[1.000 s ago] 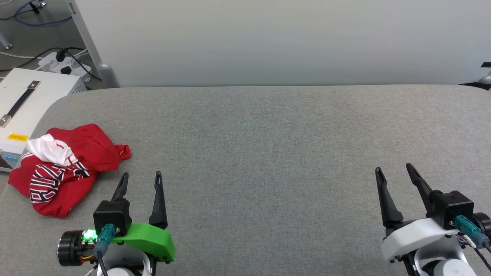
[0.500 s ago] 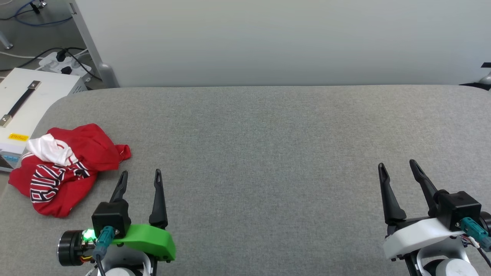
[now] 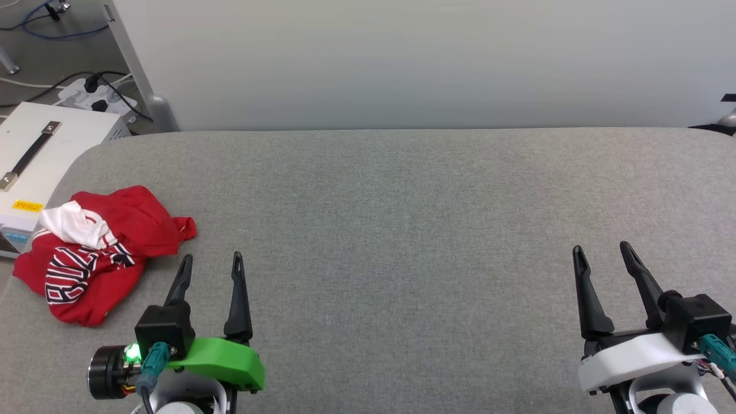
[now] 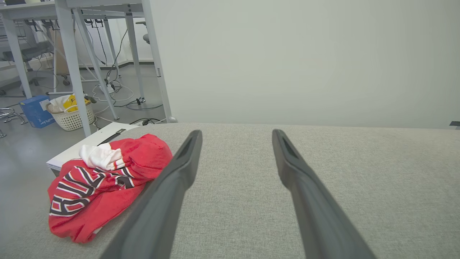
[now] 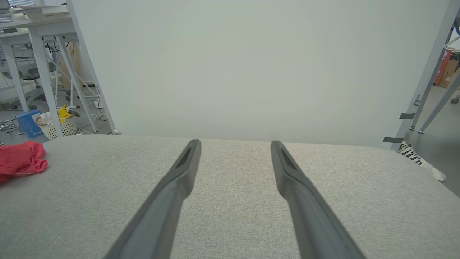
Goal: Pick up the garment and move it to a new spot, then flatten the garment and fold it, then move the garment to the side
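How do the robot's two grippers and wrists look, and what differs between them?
Each gripper has two long, dark, tapering fingers on a black block with a teal cable plug. The left gripper sits on a bright green plastic bracket, beside a black cylinder with a glowing green light. The right gripper sits on a white plastic bracket.

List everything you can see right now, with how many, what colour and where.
garment: one, red with white and black lettering, crumpled at the table's left end
table: one, grey fabric top, under both grippers
backdrop panel: one, off-white, behind the table
case: one, white with black strap, beside the table's left end
power strip: one, white, floor beyond the case
basket: one, white, floor beyond the case
box: one, blue, beside the basket
left gripper: one, dark fingers, green mount, open, near the garment, apart
right gripper: one, dark fingers, white mount, open, table's right side
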Controlling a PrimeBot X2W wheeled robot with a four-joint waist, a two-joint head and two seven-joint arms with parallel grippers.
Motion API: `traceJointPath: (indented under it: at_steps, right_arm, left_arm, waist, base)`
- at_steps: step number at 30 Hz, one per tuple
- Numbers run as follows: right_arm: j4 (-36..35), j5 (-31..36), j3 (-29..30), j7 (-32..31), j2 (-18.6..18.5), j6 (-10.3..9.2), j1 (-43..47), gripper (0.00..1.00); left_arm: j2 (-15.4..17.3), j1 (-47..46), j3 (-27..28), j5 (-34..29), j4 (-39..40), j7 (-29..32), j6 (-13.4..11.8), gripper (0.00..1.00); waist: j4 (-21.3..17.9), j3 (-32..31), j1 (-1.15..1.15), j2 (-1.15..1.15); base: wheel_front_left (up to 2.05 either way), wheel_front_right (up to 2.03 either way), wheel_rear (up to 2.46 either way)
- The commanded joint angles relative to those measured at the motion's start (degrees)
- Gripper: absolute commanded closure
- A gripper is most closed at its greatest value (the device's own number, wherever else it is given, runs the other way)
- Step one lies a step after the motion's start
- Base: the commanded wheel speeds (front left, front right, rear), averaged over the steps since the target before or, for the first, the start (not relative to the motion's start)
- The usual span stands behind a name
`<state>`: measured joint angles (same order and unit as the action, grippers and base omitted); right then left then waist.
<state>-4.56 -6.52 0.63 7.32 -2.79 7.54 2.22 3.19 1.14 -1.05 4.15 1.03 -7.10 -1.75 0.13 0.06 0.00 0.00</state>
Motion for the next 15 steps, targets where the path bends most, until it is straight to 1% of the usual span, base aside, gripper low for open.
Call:
traceJointPath:
  at_steps: [1,15]
  right_arm:
    - [-0.6,-0.9,0.1,0.6,-0.1,-0.03,0.5,0.00]
    - [-0.7,-1.9,-0.1,2.3,-0.1,-0.03,1.0,0.00]
  left_arm:
    - [-0.2,0.5,0.0,0.4,0.0,-0.7,-0.1,0.00]
    - [-0.2,0.6,-0.4,1.3,-0.8,-2.4,0.2,0.00]
  waist:
    - [0.0,0.0,0.00,0.00]
    - [0.0,0.2,0.00,0.00]
  base:
    - [0.00,0.00,0.00]
    - [0.00,0.00,0.00]
